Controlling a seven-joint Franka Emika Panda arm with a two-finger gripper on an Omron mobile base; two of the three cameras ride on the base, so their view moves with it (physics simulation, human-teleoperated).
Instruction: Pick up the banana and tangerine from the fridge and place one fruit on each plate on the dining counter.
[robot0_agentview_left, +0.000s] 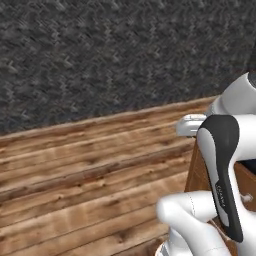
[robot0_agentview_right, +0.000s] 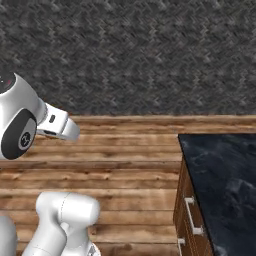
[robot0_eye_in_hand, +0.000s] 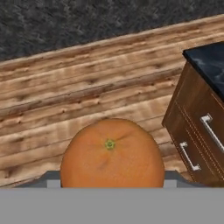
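Observation:
A round orange tangerine (robot0_eye_in_hand: 111, 153) with a small green stem mark sits close at the bottom of the hand view. My gripper (robot0_eye_in_hand: 112, 183) is shut on it, and the fruit hides most of both fingers. The tangerine hangs above a wooden plank floor (robot0_eye_in_hand: 65, 100). My white arm (robot0_agentview_left: 220, 165) stands folded at the right of the left base view, and the same arm (robot0_agentview_right: 20, 120) is at the left of the right base view. The banana, the fridge, the plates and the dining counter are out of view.
A drawer-fronted cabinet (robot0_eye_in_hand: 197, 127) with metal handles and a dark marbled top (robot0_agentview_right: 225, 185) stands to the right, its wood side (robot0_agentview_left: 197, 172) close to the arm. A dark grey textured wall (robot0_agentview_right: 125, 55) runs across behind the open floor (robot0_agentview_left: 90, 175).

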